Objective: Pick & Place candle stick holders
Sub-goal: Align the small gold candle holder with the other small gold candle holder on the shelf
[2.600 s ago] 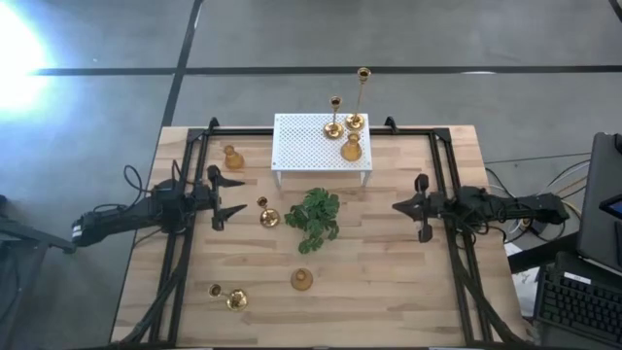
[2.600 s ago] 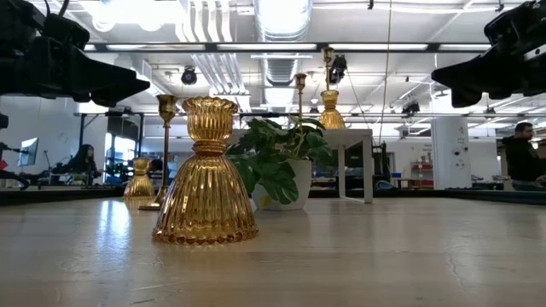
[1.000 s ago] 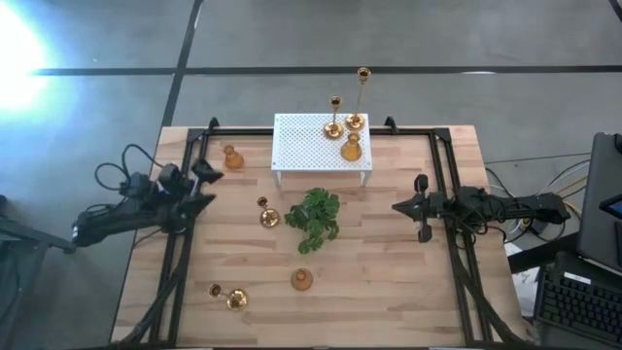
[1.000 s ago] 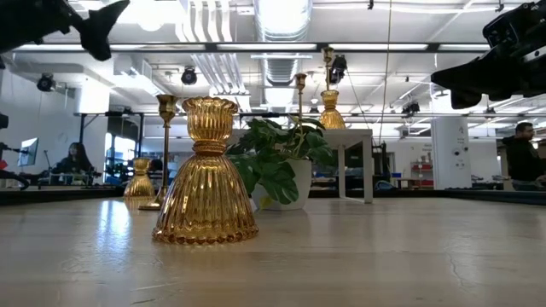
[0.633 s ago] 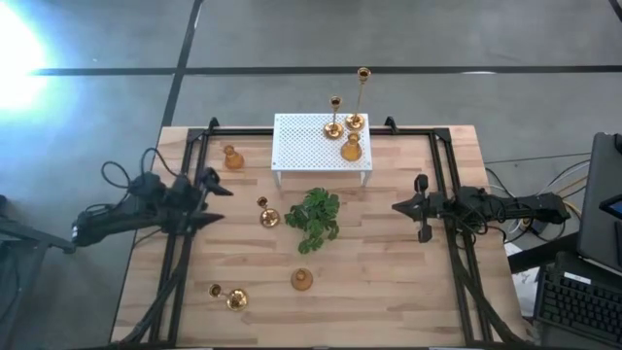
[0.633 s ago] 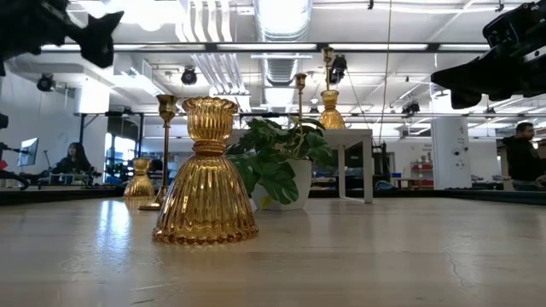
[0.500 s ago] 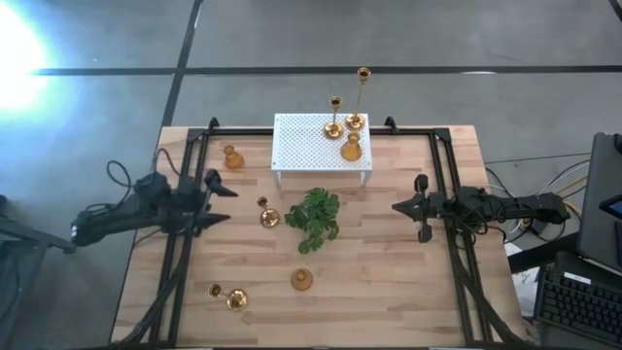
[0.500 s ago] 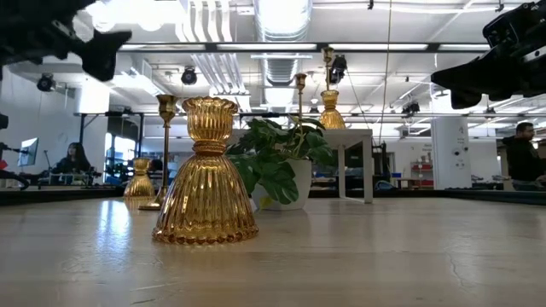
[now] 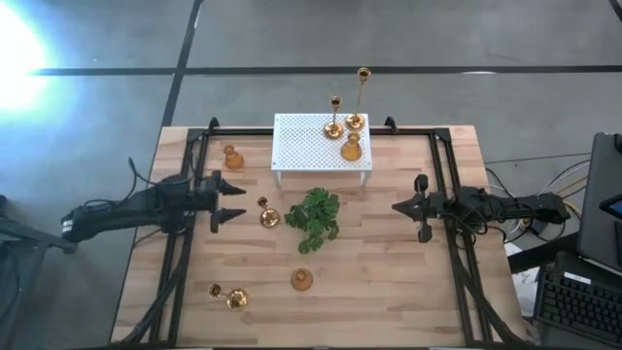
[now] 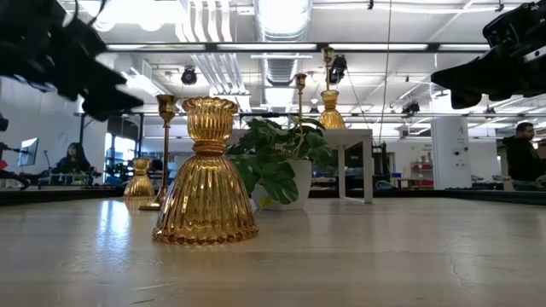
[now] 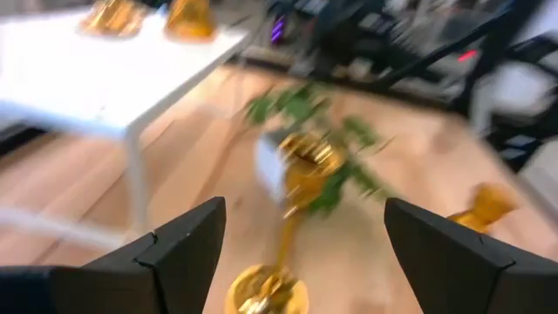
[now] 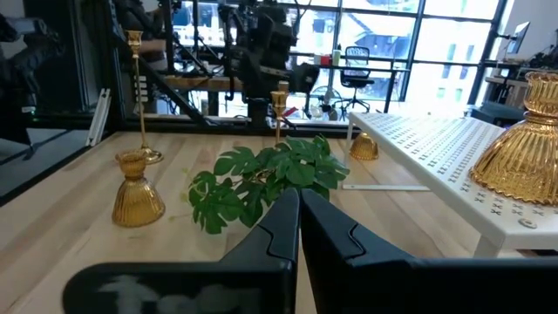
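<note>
High view has my left fingers [image 9: 233, 200] spread wide, lined up on the short-stemmed shiny brass candle holder [image 9: 267, 214], probably to straddle its stem.

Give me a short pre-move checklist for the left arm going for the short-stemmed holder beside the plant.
1. Left end effector open: ok, fingers spread wide.
2. Lined up on the short-stemmed holder: ok, holder sits ahead between the fingers in the left wrist view.
3. Holder upright and free: ok, standing on the table, apart from the plant.
4. Left end effector empty: ok.
5. Right end effector clear: ok, shut, waiting on the plant's far side.
6. Space left on the white stand: ok, three holders sit at its right end.
</note>
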Available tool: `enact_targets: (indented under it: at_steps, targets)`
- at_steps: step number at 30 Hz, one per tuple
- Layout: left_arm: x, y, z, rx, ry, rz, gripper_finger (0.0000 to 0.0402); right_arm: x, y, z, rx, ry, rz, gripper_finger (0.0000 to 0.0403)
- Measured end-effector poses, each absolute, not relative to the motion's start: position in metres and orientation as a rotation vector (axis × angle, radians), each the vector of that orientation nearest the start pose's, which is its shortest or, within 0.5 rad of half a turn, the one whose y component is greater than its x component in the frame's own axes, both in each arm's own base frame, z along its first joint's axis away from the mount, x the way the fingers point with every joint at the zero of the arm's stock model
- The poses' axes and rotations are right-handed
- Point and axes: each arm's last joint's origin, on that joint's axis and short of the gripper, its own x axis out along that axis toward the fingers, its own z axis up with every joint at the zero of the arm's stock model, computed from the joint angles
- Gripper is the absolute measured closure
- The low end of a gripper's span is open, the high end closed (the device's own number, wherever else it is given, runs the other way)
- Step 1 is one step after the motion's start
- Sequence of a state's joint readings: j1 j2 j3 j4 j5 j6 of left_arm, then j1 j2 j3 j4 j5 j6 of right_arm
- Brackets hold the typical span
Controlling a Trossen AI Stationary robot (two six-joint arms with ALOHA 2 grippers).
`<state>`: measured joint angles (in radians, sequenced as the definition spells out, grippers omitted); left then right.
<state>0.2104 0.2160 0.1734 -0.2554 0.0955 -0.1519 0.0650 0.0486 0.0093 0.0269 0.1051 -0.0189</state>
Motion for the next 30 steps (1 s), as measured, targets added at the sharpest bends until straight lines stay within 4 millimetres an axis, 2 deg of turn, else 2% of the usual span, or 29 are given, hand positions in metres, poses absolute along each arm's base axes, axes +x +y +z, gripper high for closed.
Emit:
enact_targets:
  at_steps: [10,16,30]
  targets:
    - [0.108,0.022,0.155,-0.237,0.434,0.225,0.0085,0.100,0.003,0.165,-0.020,0.013,-0.040,0.0394]
    - [0.113,0.023,0.139,-0.253,0.377,0.222,0.0085,0.100,0.003,0.166,-0.020,0.012,-0.040,0.0394]
    - [0.117,0.022,0.134,-0.232,0.351,0.159,0.0085,0.100,0.003,0.166,-0.020,0.012,-0.041,0.0394]
